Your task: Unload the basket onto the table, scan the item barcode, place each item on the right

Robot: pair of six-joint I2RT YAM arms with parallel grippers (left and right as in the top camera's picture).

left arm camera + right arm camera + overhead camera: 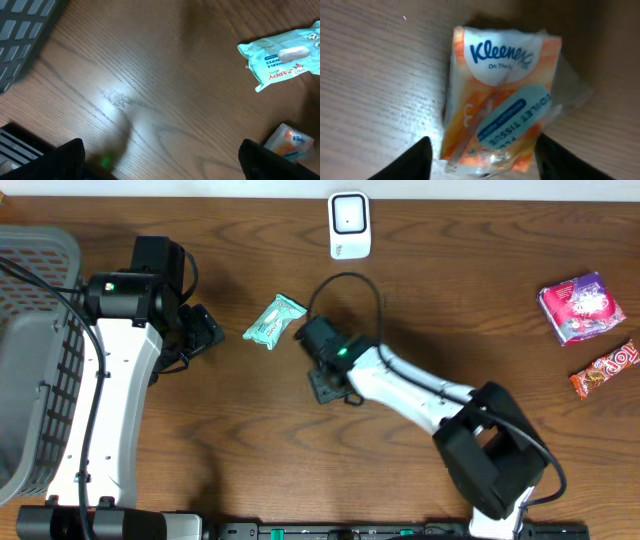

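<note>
Two arms hung over your brown wooden table (460,270) in the overhead view. Your left gripper (205,330) sat near the grey plastic mesh basket (40,250) at the left edge. Your right gripper (308,340) pointed down at mid-table, just beside a mint-green soft pack of wipes (274,320). The white barcode scanner (349,225) stood at the far edge, well apart from both grippers. A pink-and-red snack bag (580,307) and an orange-red candy bar (605,370) lay at the right edge. From above, you could not see what lay under the right gripper. In the left wrist view, your left gripper's fingers (65,160) stood wide apart over bare wood with nothing between them. The wipes lay at the upper right, and an orange-and-white Kleenex tissue pack (290,142) showed in the lower right corner, just beside one finger. In the right wrist view, that tissue pack lay flat on the table, label up. Your right gripper's fingers (415,162) were parted, one on each side of the pack's near end. A strip of wood showed between one finger and the pack, so nothing was clamped. On the other side you could not tell whether finger and wrapper touched.
</note>
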